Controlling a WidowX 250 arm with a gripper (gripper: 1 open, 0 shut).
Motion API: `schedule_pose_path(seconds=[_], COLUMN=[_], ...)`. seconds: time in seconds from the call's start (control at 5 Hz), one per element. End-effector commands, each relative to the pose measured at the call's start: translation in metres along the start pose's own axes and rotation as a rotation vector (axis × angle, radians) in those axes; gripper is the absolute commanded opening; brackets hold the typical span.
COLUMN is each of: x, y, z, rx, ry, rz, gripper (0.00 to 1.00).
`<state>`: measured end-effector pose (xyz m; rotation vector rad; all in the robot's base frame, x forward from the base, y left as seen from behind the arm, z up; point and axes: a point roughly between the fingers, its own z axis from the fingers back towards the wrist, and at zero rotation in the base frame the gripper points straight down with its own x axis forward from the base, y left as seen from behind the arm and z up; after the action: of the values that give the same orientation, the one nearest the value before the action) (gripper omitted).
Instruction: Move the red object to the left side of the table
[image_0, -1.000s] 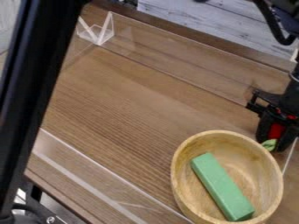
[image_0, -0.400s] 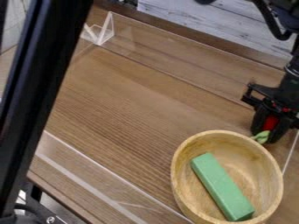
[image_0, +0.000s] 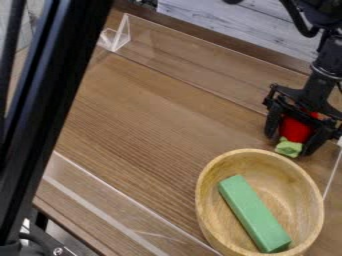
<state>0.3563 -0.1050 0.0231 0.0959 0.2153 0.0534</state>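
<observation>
Red fruit (image_0: 298, 130) partly hidden by black claw (image_0: 301, 124)

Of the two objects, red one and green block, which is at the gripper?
The red object: rounded, held between the gripper's fingers. The green block lies inside the wooden bowl, away from them.

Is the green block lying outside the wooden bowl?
No, the green block lies inside the round wooden bowl, within its rim.
</observation>
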Motion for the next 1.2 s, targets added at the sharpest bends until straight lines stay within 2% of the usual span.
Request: schedule_pose_path(seconds=[0.0,0.2,0.4,0.6,0.8,1.0], x=[0.012,0.017,0.018,0.016,0.015,0.012], y=[0.002,0.006,0.01,0.004,0.001,0.0], z=[0.012,0.01,0.009,0.009,0.009,0.009], rx=[-0.031,-0.03,-0.032,-0.036,-0.04,-0.048], ry=[-0.048,-0.045,-0.042,-0.042,-0.036,-0.028], rz=[0.011,-0.029,-0.069,-0.083,-0.097,-0.094], gripper=[0.0,1.0,1.0,0.0,0.0,1.0])
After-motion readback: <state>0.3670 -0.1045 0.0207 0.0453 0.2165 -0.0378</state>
